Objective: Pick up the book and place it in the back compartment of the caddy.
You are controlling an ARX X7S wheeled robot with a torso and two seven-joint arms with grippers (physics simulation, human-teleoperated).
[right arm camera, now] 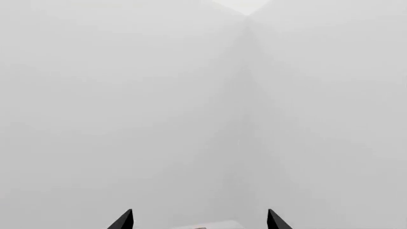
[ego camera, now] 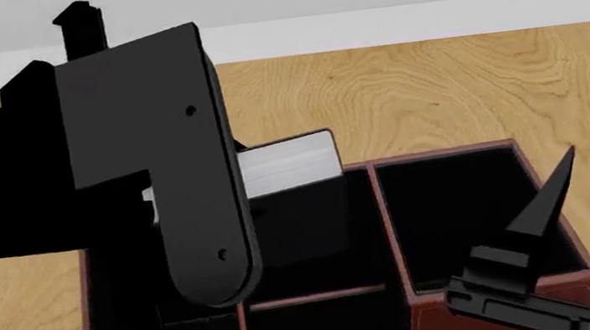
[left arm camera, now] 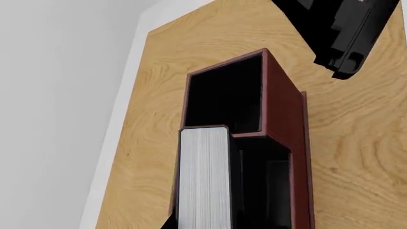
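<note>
- Filling the near side of the head view, the left arm's black housing is hanging over the caddy (ego camera: 480, 294), hiding the left gripper itself, but its jaws look closed on the book in the left wrist view.
- Standing on end with pale ribbed page edges facing the left wrist camera, the book (left arm camera: 203, 179) is being held above the caddy's (left arm camera: 283, 124) middle column, at the back compartment (ego camera: 321, 238), still above the maroon rim.
- Judging by its stance, the left arm is probably holding the book from above.
- Looking rigid and blocky, the book (ego camera: 289, 166) is likely handling as a stiff, moderately heavy thing; its plain black covers are probably smooth and a bit slippery, so squeezing across both covers near the spine seems the safest hold, rather than on the page edges, which could splay.
- Showing thin maroon walls and dividers with a matte black lining, the caddy is offering a narrow slot, so the book is needing to stay upright to clear the short cross divider.
- Resting beneath everything, the table (ego camera: 432, 81) is showing a light wood grain.
- Waiting low at the caddy's right corner, the right gripper (right arm camera: 199, 222) is pointing at blank wall with its two dark fingertips spread apart and holding nothing.
</note>
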